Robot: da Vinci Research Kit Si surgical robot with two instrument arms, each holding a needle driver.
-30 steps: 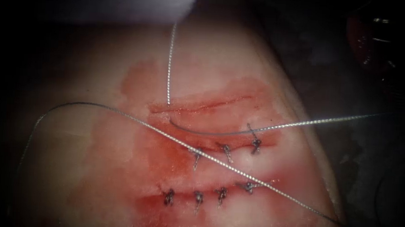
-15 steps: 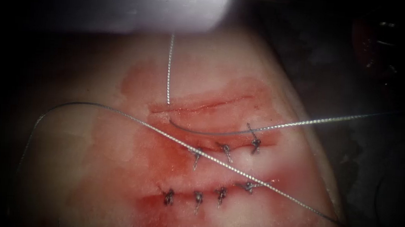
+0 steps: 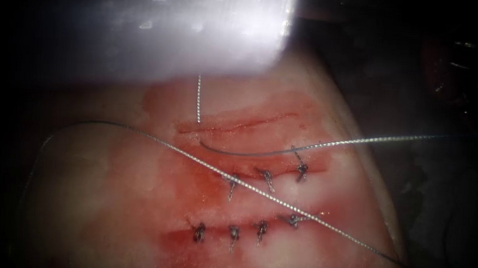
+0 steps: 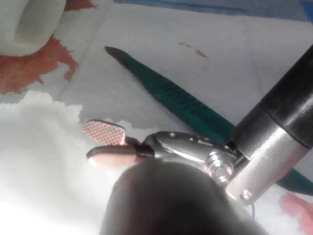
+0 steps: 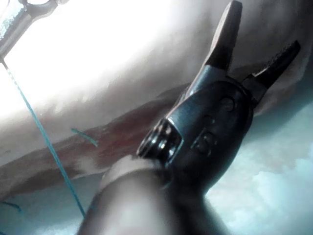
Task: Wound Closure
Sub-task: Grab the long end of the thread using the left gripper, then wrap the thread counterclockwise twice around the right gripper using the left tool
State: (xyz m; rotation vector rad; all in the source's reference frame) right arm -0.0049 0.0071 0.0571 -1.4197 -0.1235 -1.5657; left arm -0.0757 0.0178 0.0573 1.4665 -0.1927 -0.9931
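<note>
One slab of pale pork-belly tissue (image 3: 110,187), stained with red fluid (image 3: 203,195), is the largest thing in the endoscope view. One blurred pale grey shaft (image 3: 173,32) hangs over its far edge; I cannot tell which arm it belongs to. The tissue bears three cuts: one open red cut (image 3: 234,125), one closed row of three dark knotted stitches (image 3: 268,179) and one closed row of four (image 3: 233,236). In the left wrist view, the left arm's tool (image 4: 100,144) has its two jaws slightly apart and grips nothing. One sheet of white gauze (image 4: 39,127) lies just beside them, and one long green plastic handle (image 4: 176,95) lies near them on the far side. The right arm's tool (image 5: 264,27) has its jaws wide apart and empty, with the tissue just beyond their tips. One twisted silver thread (image 3: 205,162) crosses the tissue in three strands. One curved dark stretch of the thread lies on the tissue between the open cut and the three-stitch row.
</note>
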